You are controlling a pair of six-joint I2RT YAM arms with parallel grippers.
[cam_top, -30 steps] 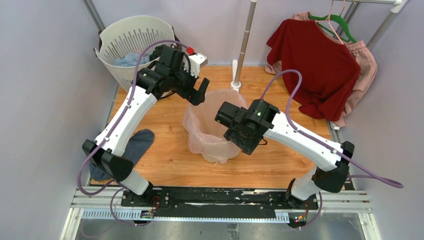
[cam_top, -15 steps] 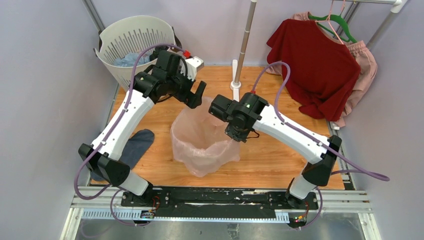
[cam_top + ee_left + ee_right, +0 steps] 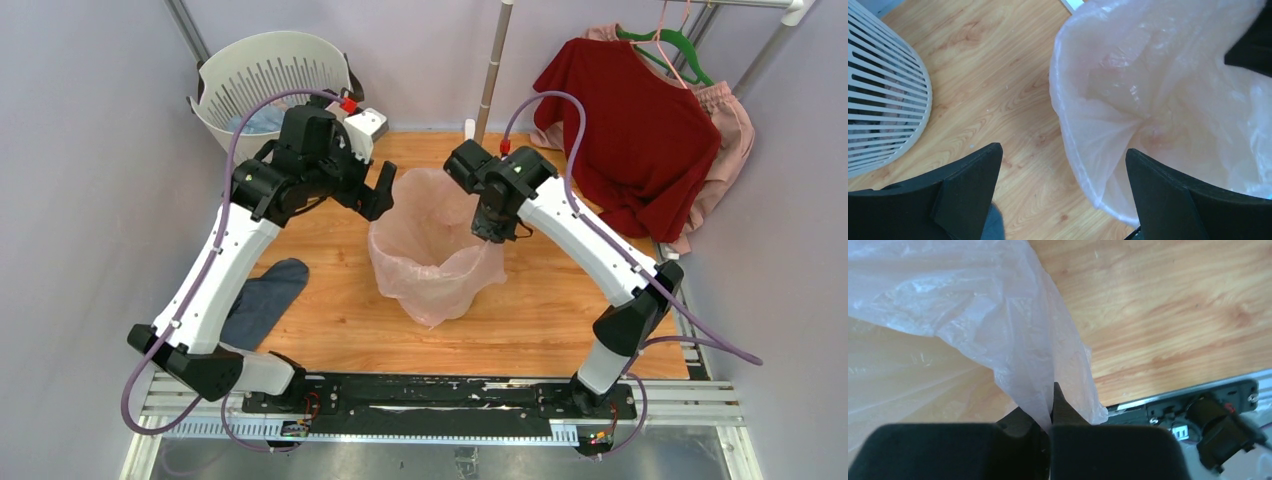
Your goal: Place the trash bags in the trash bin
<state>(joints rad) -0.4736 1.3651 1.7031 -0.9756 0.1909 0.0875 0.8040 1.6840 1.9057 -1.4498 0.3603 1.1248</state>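
Trash bag (image 3: 435, 250), pale pink and crinkly, stands open-mouthed in the middle of the wooden bench (image 3: 330, 320), ballooned around a form that tapers downward. I take that form for the trash bin, though its walls are hidden under the film and only a cream tone shows through. The bag already appears to sit in the bin, so the step in hand looks like spreading its mouth over the rim. The white slotted basket (image 3: 265, 75) stands well apart at the far left corner. The right claw (image 3: 1050, 425) is clamped together on a fold of the bag's edge on the right side, the film drawn taut up into the pinch. The left claw (image 3: 1063, 152) hovers just beside the bag's left edge with its jaws wide apart and holding nothing; whether it touches the film I cannot tell. Next, probably, it must close on that slack left edge and draw it outward, gently, since such thin film could tear or slip.
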